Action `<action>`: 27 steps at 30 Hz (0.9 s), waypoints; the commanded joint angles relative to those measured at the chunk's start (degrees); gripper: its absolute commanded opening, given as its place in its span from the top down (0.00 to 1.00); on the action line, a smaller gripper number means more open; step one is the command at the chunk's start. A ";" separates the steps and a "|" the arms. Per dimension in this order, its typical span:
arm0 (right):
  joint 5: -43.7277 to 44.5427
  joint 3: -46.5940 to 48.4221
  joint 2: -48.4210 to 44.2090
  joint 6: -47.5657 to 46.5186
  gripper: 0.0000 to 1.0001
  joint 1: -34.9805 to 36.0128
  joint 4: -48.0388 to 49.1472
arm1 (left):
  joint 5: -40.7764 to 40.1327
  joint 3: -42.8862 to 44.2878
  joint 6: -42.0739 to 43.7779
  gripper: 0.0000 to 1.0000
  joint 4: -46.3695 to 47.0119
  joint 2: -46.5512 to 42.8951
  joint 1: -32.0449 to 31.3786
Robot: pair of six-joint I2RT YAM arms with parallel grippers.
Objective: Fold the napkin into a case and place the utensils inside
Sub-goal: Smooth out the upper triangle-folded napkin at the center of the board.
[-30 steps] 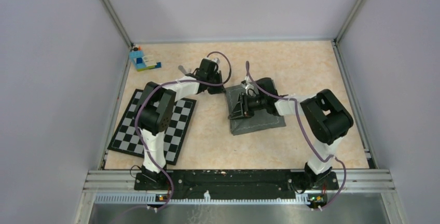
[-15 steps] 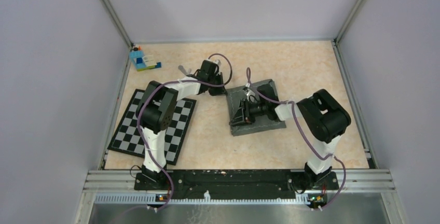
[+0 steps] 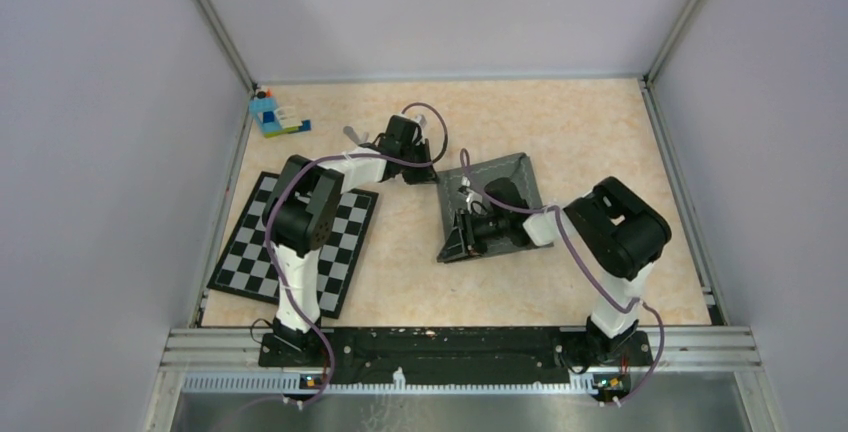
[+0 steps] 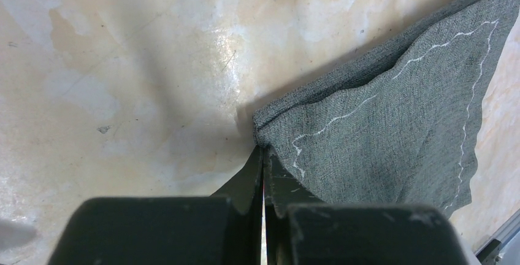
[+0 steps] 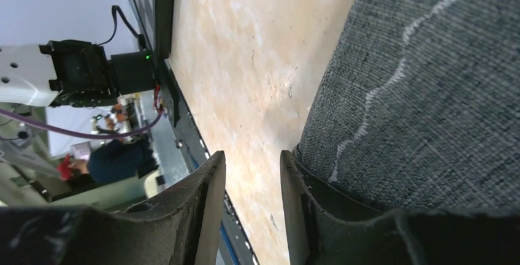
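Top, left-wrist and right-wrist views of the fold in progress. The napkin lies near the middle of the desk, well to the right of the checkered mat, as a dark grey four-sided sheet with its white stitched hem showing. The left pincer sits at the sheet's far-left corner. In the left-wrist view its jaws are pressed together with no gap, and the corner of the cloth meets their tips, so it appears to be nipping that corner. The right pincer is at the near-left corner, with its arm lying across the cloth. In the right-wrist view its jaws stand narrowly apart, with only bare desk between them. The cloth edge lies against the outer side of one finger, beside the gap and not in it. The governing relation is therefore that both pincers stand on the same left-hand edge, which runs from far to near. The body of the sheet spreads from that edge toward the robot's right, on the right arm's side of the desk. Judged from this layout, the next step is for the right pincer to shift sideways toward the cloth, take the near corner between its jaws and close. The held edge could then be carried across to the right to narrow the sheet toward a case. A likely risk is that the near corner slips past the open jaws and the fold goes skew.
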 commanded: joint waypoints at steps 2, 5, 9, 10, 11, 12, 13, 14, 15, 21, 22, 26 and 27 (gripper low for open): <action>5.20 5.64 -7.54 -8.10 0.57 0.65 -12.05 | 0.07 1.49 1.75 1.00 -0.09 1.91 0.23; 7.41 9.91 -12.83 -12.08 0.49 1.03 -21.00 | 1.65 1.95 1.78 1.00 -0.58 2.17 0.26; 18.34 12.55 -20.28 -19.66 0.37 3.59 -34.88 | 3.64 1.81 1.84 0.84 -0.84 1.19 0.23; 23.74 13.22 -21.83 -21.64 0.33 4.98 -38.06 | 3.79 1.78 1.98 0.76 -0.97 0.47 0.23; 28.86 13.81 -23.13 -23.10 0.30 6.40 -41.19 | 4.04 1.84 2.22 0.71 -1.09 -0.26 0.27; 33.75 14.69 -23.87 -23.88 0.29 7.71 -44.18 | 4.72 2.03 2.34 0.64 -1.44 -0.97 0.37; 38.37 15.95 -24.40 -24.10 0.28 9.41 -47.11 | 5.35 2.53 2.39 0.58 -1.77 -1.68 0.55; 43.11 17.68 -24.28 -23.82 0.28 11.12 -50.04 | 6.13 3.60 2.53 0.54 -3.35 -2.40 0.86; 47.67 19.61 -23.77 -22.68 0.27 12.82 -52.84 | 6.68 4.36 2.71 0.52 -4.92 -3.28 1.04; 66.84 30.45 -15.44 -12.44 0.34 23.53 -66.17 | 8.79 1.92 3.32 0.38 -9.26 -14.39 5.52; 68.04 31.59 -13.83 -11.32 0.37 24.48 -66.99 | 9.31 0.33 3.30 0.35 -9.53 -17.12 6.97; 68.63 35.23 -7.88 -9.14 0.57 25.54 -68.63 | 12.59 -6.93 3.39 0.32 -9.43 -27.92 12.59; 69.10 35.91 -6.67 -9.03 0.57 25.58 -68.99 | 13.12 -8.50 3.70 0.31 -9.85 -30.30 13.80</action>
